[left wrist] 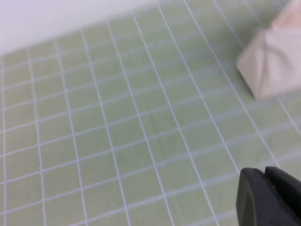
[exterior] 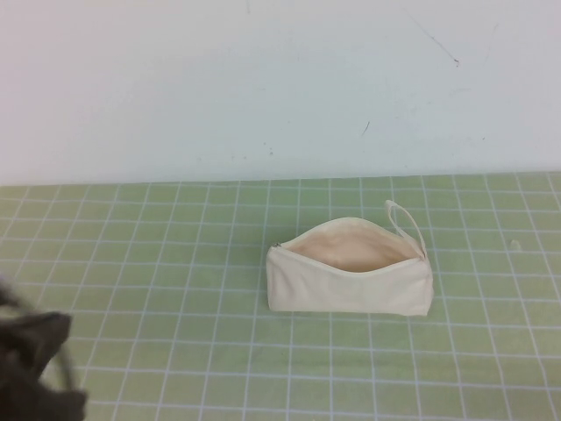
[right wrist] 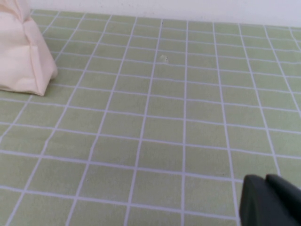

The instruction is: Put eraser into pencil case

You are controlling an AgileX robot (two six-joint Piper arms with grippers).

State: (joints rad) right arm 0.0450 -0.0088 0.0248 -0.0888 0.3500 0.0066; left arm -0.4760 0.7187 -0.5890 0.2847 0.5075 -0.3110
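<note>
The left end effector (exterior: 35, 368) sits blurred at the near left corner of the high view, high over the surface (exterior: 175, 263); whether its fingers are open or shut cannot be told, and nothing is seen in its hold. The surface is a pale green mat ruled with white grid lines, running back to a plain white wall (exterior: 263, 79) with a few small dark marks. Right of centre the pencil case (exterior: 351, 272) stands on the mat with its zip open, pale lining showing, and its loop strap (exterior: 401, 217) at the right end. The eraser is not visible in any view. The right end effector (right wrist: 270, 200) shows only in its wrist view as a dark edge above bare mat, with the case well apart; its fingers are shut on nothing.
</note>
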